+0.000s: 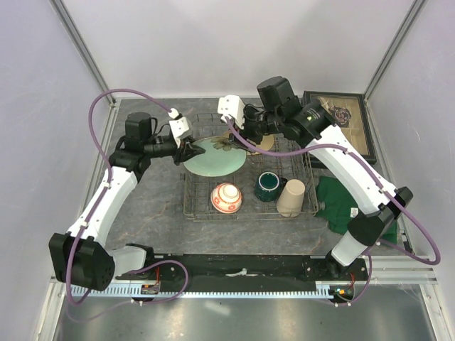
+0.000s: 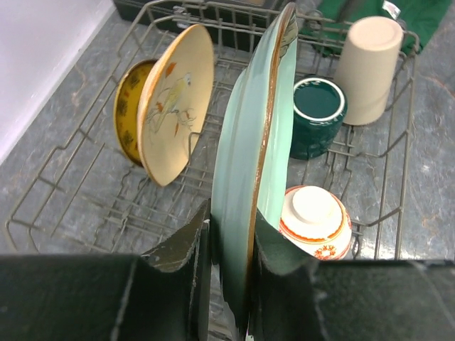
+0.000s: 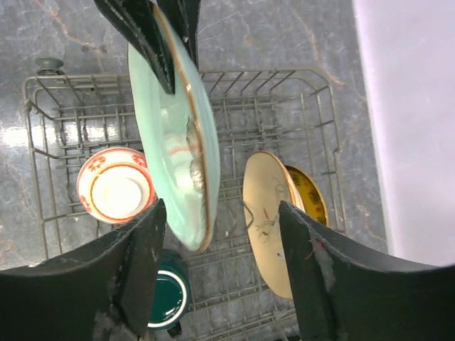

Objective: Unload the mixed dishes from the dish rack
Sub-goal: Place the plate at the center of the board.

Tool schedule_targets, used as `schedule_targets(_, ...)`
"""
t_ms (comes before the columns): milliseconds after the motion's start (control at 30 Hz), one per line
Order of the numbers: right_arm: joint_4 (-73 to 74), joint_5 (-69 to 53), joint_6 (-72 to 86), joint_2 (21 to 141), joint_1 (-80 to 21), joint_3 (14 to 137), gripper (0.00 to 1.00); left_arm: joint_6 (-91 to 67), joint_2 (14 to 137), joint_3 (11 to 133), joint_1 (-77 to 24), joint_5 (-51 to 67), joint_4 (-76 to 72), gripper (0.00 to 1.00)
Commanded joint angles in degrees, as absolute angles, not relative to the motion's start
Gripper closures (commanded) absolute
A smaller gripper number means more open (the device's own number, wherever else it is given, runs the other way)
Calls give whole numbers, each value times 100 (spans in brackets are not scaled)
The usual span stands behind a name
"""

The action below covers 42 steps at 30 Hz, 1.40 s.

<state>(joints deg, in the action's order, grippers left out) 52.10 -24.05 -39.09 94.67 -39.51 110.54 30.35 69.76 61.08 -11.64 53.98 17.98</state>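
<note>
One pale green plate point(image 2: 245, 163) stands on edge over the left half of the dish rack point(image 1: 190, 207). Its rim is pinched in my left end effector point(image 2: 231, 238), which is drawn narrow around it. I read the edgewise hold as the way to bring the plate up through the tines without snagging; whether it has cleared them I cannot tell.

My right end effector point(image 3: 219, 231) hangs wide at the plate's opposite edge, jaws spread and touching nothing that I can see. The load appears to rest with the left arm alone.

Beside the plate, a cream plate painted with a bird point(image 2: 174, 106) and the gold-brown patterned plate point(image 2: 126, 114) lean together in the tines at the back of the rack. Nearer the arms sit the small red-and-white bowl point(image 1: 226, 197), foot up, the dark green mug point(image 1: 268, 186) and the beige tumbler point(image 1: 291, 197), apparently mouth down.

On the counter point(image 1: 149, 213) right of the rack lies a green cloth point(image 1: 340, 199). Beyond it sits a dark glass-lidded box point(image 1: 341, 121).
</note>
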Motion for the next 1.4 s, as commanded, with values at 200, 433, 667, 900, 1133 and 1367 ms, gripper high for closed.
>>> schedule_targets(200,4614,-2005,-3779,9088,-3946,10653,24,407,6820,6047,-212,5151,-429,98)
schedule_targets(433,4430,-1811,-3613,9018,-3946,10450,24,-1387,7039,5872,877,4316,-1239,98)
schedule_targets(667,4281,-1775,-3577,8842,-3946,10020,24,-2899,7531,5792,1757,3894,-1670,98)
schedule_targets(900,4210,-1749,-3586,8763,-3946,9765,23,-3559,7971,5599,2065,3156,-1925,98)
schedule_targets(1133,4184,-1784,-3595,8745,-3946,9607,23,-3902,8437,5441,2153,2848,-1846,98)
schedule_targets(1367,4149,-1802,-3595,8701,-3946,9483,24,-4184,8973,5326,2171,2716,-1819,98)
